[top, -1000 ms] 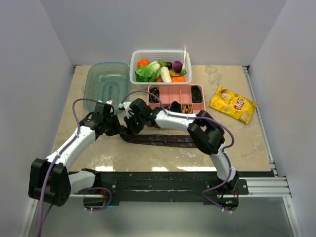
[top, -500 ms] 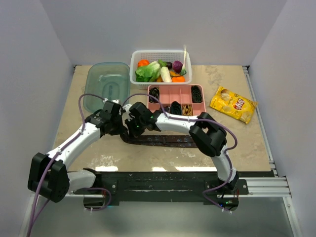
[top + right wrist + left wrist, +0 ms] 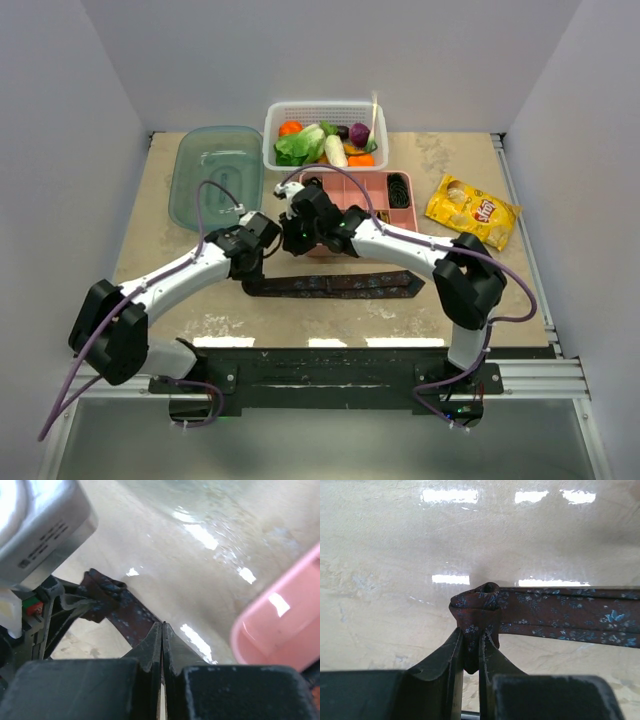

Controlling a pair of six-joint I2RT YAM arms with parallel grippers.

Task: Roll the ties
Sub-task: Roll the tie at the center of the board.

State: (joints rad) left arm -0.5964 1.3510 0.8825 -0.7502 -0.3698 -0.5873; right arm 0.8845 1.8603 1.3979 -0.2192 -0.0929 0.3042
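Note:
A dark brown-maroon tie [image 3: 340, 285] with small blue flowers lies flat across the table in front of the pink tray. My left gripper [image 3: 255, 268] is shut on its folded left end. The left wrist view shows the fabric pinched between the jaws [image 3: 472, 637] and the tie [image 3: 560, 617] running off to the right. My right gripper [image 3: 288, 243] is shut and empty, just above and behind that end. The right wrist view shows its closed tips [image 3: 161, 626] over the tie [image 3: 127, 617]. Black coiled cables sit in the tray.
A pink compartment tray [image 3: 405, 218] stands right behind the tie and shows in the right wrist view [image 3: 280, 615]. A white basket of vegetables [image 3: 325, 108] and a teal container lid [image 3: 215, 170] are at the back. A yellow chip bag [image 3: 472, 210] lies at the right.
Only the right gripper has moved right. The left gripper has stayed at the tie's end, and the whole tie lies about where it was. The right gripper now sits nearer the pink tray.

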